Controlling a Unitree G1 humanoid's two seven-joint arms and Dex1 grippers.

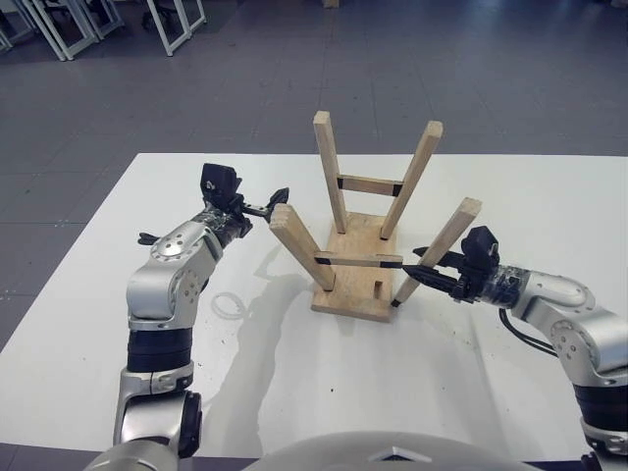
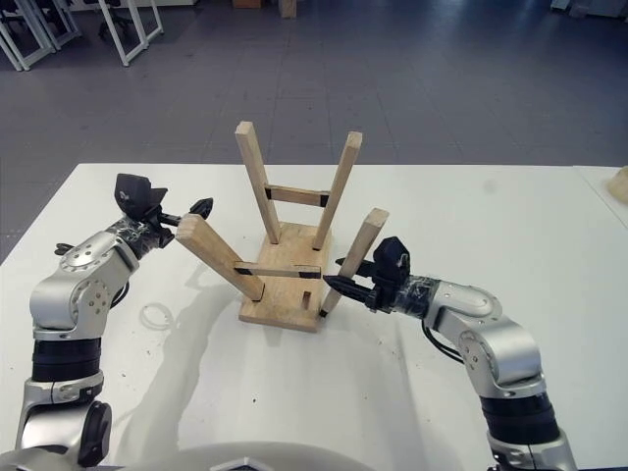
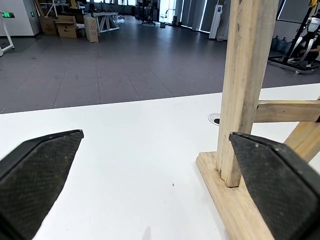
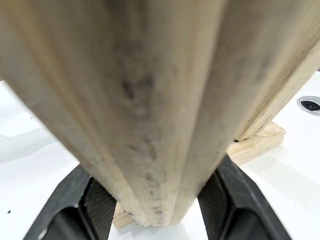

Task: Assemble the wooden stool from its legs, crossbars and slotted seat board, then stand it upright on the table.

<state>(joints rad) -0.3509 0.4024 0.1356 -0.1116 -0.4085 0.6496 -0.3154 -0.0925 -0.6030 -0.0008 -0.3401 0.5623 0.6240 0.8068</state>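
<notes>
The wooden stool stands upside down, its seat board (image 1: 358,302) flat on the white table (image 1: 294,392) and three fixed legs splayed upward; the fourth is loose. The back crossbar joins a leg pair; the front one's right end is free. My left gripper (image 1: 270,203) hovers open just beside the top end of the front-left leg (image 1: 299,245), its pads (image 3: 35,175) wide apart with nothing between them. My right gripper (image 1: 417,267) is shut on the lower half of the front-right leg (image 1: 453,234), which runs between its fingers (image 4: 95,205) in the right wrist view.
A clear plastic ring (image 1: 231,304) lies on the table left of the stool. A round cable hole (image 3: 215,118) sits in the tabletop beyond the stool. Bare table surrounds the stool; grey floor and white frames (image 1: 177,20) lie behind.
</notes>
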